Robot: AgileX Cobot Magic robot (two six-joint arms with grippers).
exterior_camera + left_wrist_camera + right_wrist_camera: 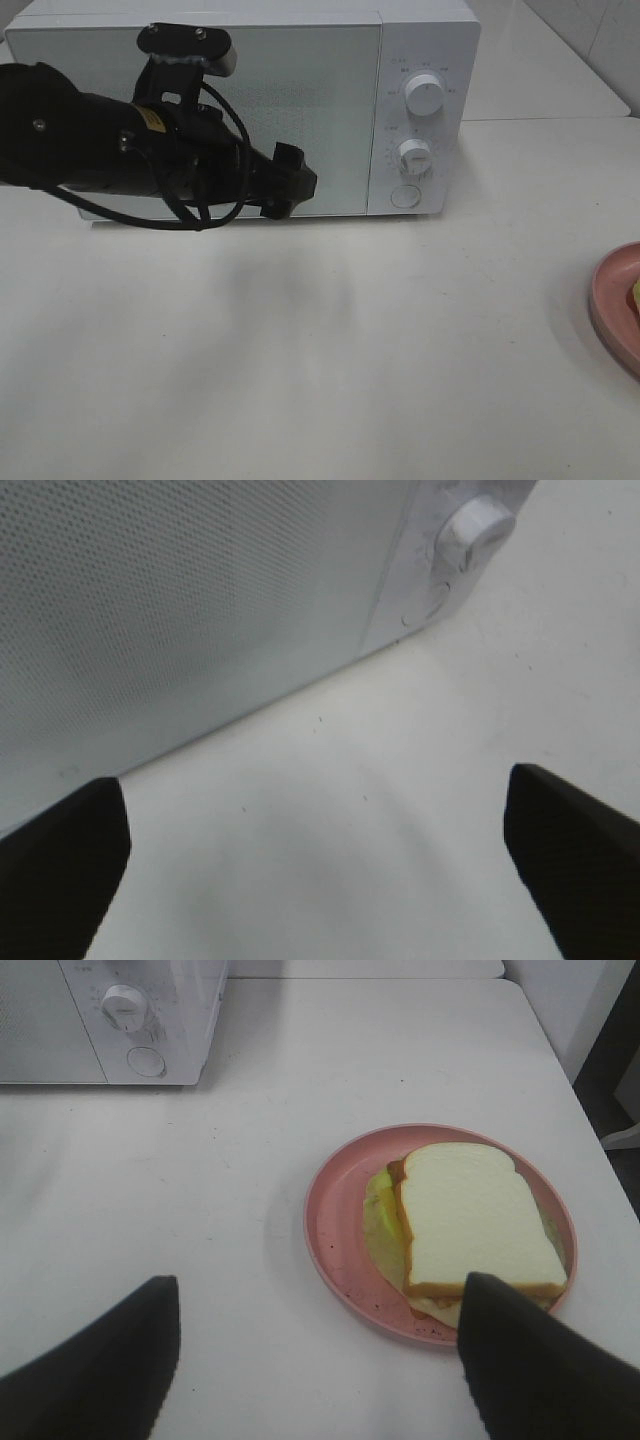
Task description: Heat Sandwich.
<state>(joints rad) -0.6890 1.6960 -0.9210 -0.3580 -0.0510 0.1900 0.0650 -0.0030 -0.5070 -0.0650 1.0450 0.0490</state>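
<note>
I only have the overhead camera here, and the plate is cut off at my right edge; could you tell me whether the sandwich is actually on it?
Observer: Yes, the sandwich lies flat on the pink plate, a green layer sticking out beside it.
Operator: Thank you. Is the right gripper holding anything?
Observer: No, the right gripper is open, with nothing between its fingers.
Operator: And are the left one's jaws open?
Observer: Yes, the left gripper is wide open, facing the microwave door's lower edge.
</note>
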